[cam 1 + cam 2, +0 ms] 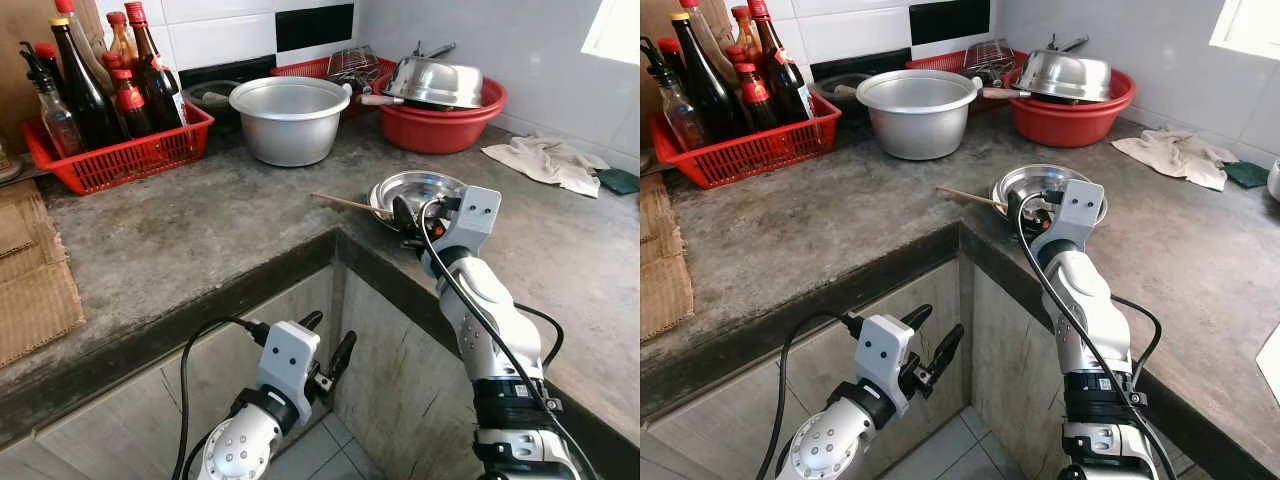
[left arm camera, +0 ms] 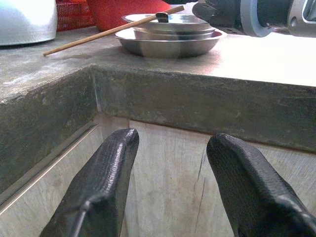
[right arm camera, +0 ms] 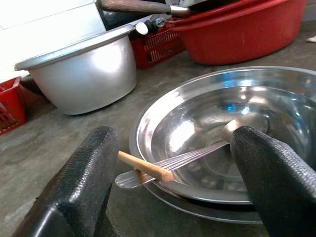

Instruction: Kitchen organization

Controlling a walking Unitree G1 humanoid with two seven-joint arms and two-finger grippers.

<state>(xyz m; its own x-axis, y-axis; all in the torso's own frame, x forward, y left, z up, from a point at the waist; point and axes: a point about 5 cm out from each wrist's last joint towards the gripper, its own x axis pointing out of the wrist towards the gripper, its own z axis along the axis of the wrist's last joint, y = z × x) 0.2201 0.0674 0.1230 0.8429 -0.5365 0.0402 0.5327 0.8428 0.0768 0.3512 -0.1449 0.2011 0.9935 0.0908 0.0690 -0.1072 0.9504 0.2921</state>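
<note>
Worktop [image 1: 200,240]: grey concrete corner, carrying everything.
Pot [image 1: 290,118]: near the back, beside the red basin [image 1: 440,125].
Plates [image 3: 217,148]: stacked steel, at the corner edge.
Right gripper [image 3: 173,168]: fingers wide, straddling spoon [image 3: 197,153] and chopstick [image 3: 145,167] on the plates.
Left gripper [image 2: 173,182]: fingers wide, idle below the worktop.
Risk: closing off-centre may flick the chopstick off the edge.

Two stacked steel plates [image 3: 217,148]; one spoon [image 3: 197,155]; one aluminium pot [image 1: 290,118]; one red basin [image 1: 440,125].
</note>
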